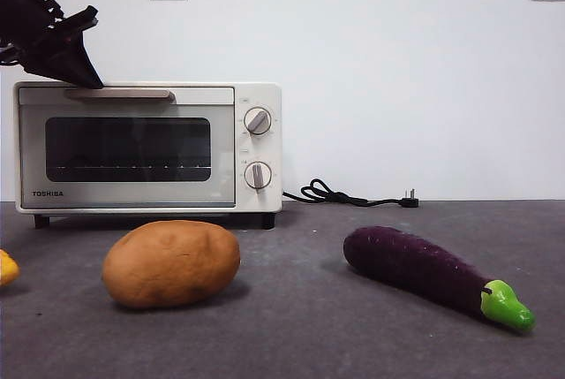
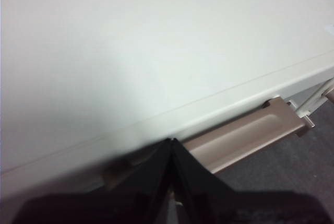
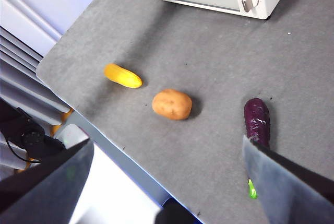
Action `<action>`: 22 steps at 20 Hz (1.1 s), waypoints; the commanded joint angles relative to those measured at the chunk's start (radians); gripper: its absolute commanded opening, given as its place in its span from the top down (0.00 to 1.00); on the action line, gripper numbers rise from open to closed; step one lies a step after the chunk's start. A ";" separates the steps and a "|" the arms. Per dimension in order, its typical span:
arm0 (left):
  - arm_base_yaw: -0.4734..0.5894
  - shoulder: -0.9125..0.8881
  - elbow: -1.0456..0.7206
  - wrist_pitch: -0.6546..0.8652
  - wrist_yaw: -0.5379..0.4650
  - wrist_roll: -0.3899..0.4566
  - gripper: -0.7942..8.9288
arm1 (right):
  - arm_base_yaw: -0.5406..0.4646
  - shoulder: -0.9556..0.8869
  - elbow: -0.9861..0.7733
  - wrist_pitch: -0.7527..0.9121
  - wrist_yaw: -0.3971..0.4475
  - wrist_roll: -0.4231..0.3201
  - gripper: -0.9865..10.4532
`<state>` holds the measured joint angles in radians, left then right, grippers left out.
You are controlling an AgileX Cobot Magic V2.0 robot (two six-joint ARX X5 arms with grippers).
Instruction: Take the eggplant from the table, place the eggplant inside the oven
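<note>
Cream-white oven is still shut, door up, so that's the step I'm on right now: get the door open before anything goes in. My left gripper sits right at the top front edge of the oven, over the left end of the bar handle, with the fingers pinched together to a narrow point. In the front view it's that dark shape hanging at the oven's upper left corner.

Purple eggplant lies on the table well off to the right of the oven and nearer to the camera, green stem cap pointing right and near. Nothing is touching it. My right gripper hovers high above that spot with its fingers spread wide, the eggplant just peeking past one of them.

How I'd play it: hook the closed left tips behind the handle rather than on top of it, and closer to the middle if I can, since pulling from one end could twist the door or drag the whole oven forward. Then a slow arc down and toward the near side. Once it's flat, the right hand should take the eggplant across its thick middle, not the tapered stem end. The potato sits just in front of the oven, so the door swing might come close to it.
</note>
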<state>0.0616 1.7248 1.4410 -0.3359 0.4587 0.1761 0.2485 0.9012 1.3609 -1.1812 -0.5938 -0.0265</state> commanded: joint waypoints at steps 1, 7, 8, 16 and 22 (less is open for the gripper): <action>-0.017 0.046 -0.025 -0.053 -0.006 0.017 0.92 | 0.002 0.000 0.000 0.006 0.000 -0.006 0.49; -0.049 0.046 -0.025 -0.129 -0.009 0.064 0.92 | 0.002 0.000 0.000 0.007 0.000 -0.008 0.49; -0.051 0.046 -0.025 -0.134 -0.009 0.064 0.92 | 0.002 0.000 0.000 0.008 0.000 -0.010 0.49; -0.078 0.046 -0.025 -0.215 -0.007 0.068 0.92 | 0.002 0.011 0.000 0.034 0.000 -0.014 0.49; -0.095 0.046 -0.025 -0.281 -0.010 0.068 0.92 | 0.002 0.013 0.000 0.041 0.000 -0.029 0.50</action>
<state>-0.0280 1.7111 1.4651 -0.5381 0.4923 0.2283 0.2485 0.9150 1.3609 -1.1507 -0.5922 -0.0406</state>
